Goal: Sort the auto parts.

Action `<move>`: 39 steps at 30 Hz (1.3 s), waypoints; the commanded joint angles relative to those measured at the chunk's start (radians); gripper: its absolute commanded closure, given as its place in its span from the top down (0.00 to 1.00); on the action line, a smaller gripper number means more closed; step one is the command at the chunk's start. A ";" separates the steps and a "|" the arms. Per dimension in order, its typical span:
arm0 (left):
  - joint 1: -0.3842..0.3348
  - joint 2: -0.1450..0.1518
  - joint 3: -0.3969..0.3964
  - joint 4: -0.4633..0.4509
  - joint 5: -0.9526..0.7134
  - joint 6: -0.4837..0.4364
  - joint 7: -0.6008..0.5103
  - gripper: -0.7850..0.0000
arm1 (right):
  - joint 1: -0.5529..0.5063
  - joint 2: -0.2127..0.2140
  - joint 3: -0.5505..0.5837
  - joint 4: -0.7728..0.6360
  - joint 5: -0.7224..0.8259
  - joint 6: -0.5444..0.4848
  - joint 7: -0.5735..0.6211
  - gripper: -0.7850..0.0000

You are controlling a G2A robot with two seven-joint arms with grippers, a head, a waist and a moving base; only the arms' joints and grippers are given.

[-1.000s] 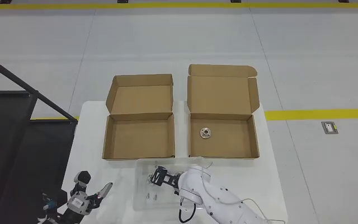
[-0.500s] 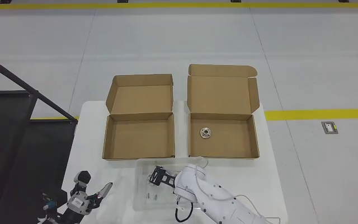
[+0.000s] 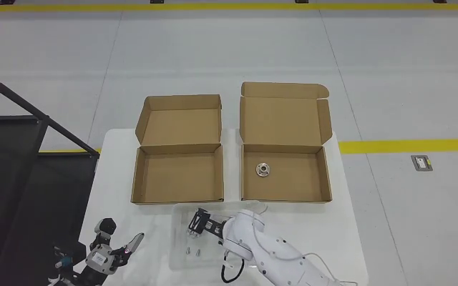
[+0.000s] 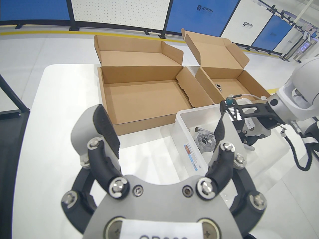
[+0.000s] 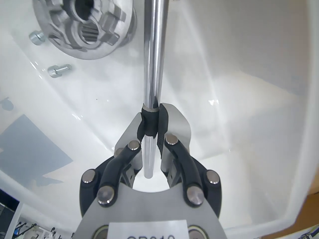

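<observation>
While clamped, rod (image 5: 154, 50): pinched between both pads of right gripper (image 5: 150, 123), close to one end; short end projecting back between the finger links, long end running out past the fingertips.
Rod location: inside white bin (image 5: 249, 75), far end just beside hub (image 5: 84, 16); lifted or resting on bin floor, cannot tell.
Right gripper jaws: closed tight on rod.
Left gripper (image 4: 160, 119) jaws: spread wide apart; over table (image 4: 49, 125), beside bin, not touching it.
Other bin contents: bolts (image 5: 59, 70), two, near hub.
Left box (image 3: 177, 177): lid folded open.
Right box (image 3: 286, 175): lid folded open; flanged part (image 3: 262, 169) on its floor.
Labels: sticker (image 4: 192, 154) on bin wall, print too small to make out; white tag (image 5: 148, 230) on right gripper plate, print cut off at the frame edge.
</observation>
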 commanded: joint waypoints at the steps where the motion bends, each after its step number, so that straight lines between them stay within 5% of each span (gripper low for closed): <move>1: 0.000 0.000 0.000 0.000 0.000 0.000 0.000 1.00 | -0.034 0.016 0.028 -0.081 -0.035 0.003 0.018 0.00; 7: 0.000 0.000 0.000 0.000 0.000 0.000 0.000 1.00 | -0.171 0.074 0.157 -0.353 -0.122 -0.073 0.025 0.00; 13: 0.000 0.000 0.000 0.000 0.000 0.000 0.000 1.00 | -0.354 0.135 0.305 -0.619 -0.265 -0.231 -0.190 0.00; 30: 0.000 0.000 0.000 0.000 0.000 0.000 0.000 1.00 | -0.301 0.141 0.369 -0.566 -0.346 -0.199 -0.308 0.00; 39: 0.000 0.000 0.000 0.000 0.000 0.000 0.000 1.00 | -0.254 0.182 0.563 -0.476 -0.413 -0.426 -0.496 0.00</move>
